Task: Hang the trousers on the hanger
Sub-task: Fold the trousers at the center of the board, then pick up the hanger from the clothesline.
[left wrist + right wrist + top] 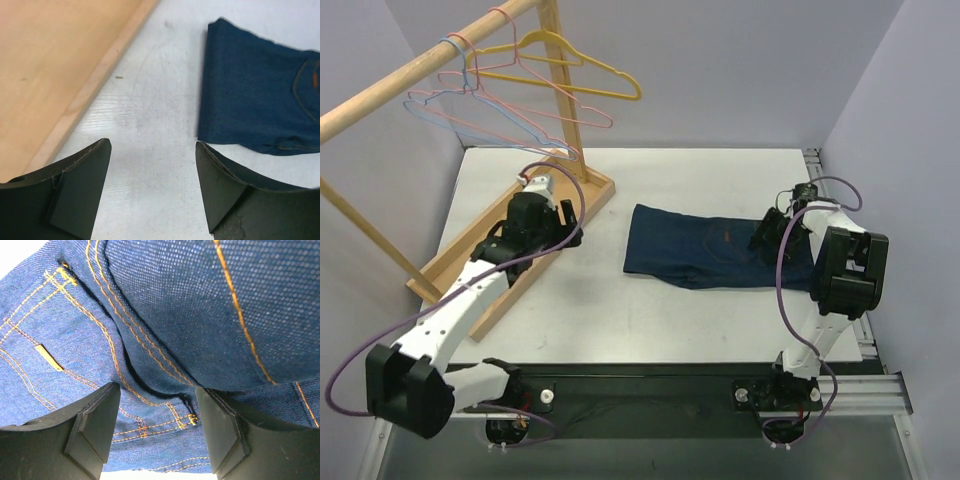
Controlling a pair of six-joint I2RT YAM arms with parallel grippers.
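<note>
Your table (710,180) is white, and a wooden rack (420,75) stands at its left side, with the flat base board (55,65) lying on the tabletop. The trousers (705,250) lie folded flat on the table, right of centre and well apart from the rack, one short edge facing the board across a strip of bare surface. The hanger (490,128), light blue, hangs by its hook from the rack's rail among the pink hangers (550,100), with a yellow hanger (580,65) just behind them. Your left gripper (152,145) hangs near the far corner of the base board with its fingers spread wide and nothing between them. Below it is bare table, with the board's edge on one side and the trousers' (250,90) short edge on the other. Your right gripper (157,390) sits low at the right end of the trousers (175,300), its jaws parted over a raised fold of denim with orange stitching. You cannot tell from these views whether its fingers (95,425) touch the cloth.
</note>
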